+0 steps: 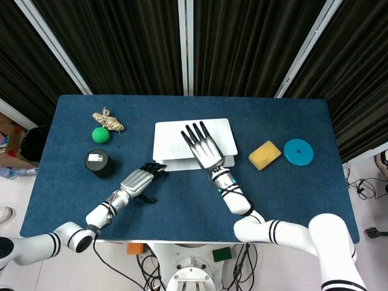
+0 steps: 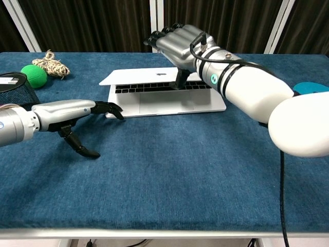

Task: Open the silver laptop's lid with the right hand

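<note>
The silver laptop (image 1: 176,134) lies mid-table with its lid (image 2: 134,76) lifted a little, so the keyboard (image 2: 154,88) shows in the chest view. My right hand (image 2: 177,42) holds the lid's front edge, fingers stretched over the top and thumb (image 2: 181,80) hooked beneath; from above the same right hand (image 1: 204,145) covers the lid's middle. My left hand (image 2: 85,110) lies low on the table, holding nothing. Its fingertips (image 2: 116,110) touch the front left corner of the laptop base (image 2: 169,104). In the head view the left hand (image 1: 140,179) sits just in front of that corner.
A green ball (image 1: 100,134) and a knot of rope (image 1: 108,120) lie at the back left, with a black cup (image 1: 100,163) in front of them. A yellow sponge (image 1: 265,155) and a blue disc (image 1: 299,151) sit right of the laptop.
</note>
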`<act>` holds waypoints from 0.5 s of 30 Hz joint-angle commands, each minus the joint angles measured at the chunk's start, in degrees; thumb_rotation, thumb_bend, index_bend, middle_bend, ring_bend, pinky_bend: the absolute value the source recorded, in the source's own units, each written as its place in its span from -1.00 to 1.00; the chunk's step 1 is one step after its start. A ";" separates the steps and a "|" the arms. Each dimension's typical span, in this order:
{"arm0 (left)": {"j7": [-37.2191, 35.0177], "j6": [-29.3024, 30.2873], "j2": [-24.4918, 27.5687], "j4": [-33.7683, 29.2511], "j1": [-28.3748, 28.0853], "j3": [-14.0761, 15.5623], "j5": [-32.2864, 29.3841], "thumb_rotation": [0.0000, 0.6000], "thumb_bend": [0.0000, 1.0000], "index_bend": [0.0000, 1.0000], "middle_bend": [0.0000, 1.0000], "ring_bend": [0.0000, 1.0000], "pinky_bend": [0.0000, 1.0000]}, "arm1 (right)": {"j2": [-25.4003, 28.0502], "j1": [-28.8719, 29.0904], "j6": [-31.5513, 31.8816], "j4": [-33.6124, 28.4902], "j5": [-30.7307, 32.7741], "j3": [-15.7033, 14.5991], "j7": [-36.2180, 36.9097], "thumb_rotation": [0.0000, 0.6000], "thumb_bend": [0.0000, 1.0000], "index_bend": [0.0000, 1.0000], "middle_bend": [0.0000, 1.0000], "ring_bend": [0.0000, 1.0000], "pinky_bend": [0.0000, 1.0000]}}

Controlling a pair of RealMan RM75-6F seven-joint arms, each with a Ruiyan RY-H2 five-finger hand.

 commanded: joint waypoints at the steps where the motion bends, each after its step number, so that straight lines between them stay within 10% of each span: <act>1: 0.42 -0.59 0.33 -0.31 -0.48 0.06 -0.71 1.00 -0.64 -0.69 -0.79 -1.00 -0.94 | 0.69 0.65 -0.41 0.81 1.12 1.39 0.52 1.00 -0.40 -1.00 -1.00 -1.00 -1.00; 15: 2.52 -1.05 1.52 -2.05 -1.63 0.24 -3.38 1.00 -0.64 -0.69 -0.79 -1.00 -0.94 | 3.23 7.68 -6.39 9.84 10.08 9.97 2.50 1.00 -0.40 -1.00 -1.00 -1.00 -1.00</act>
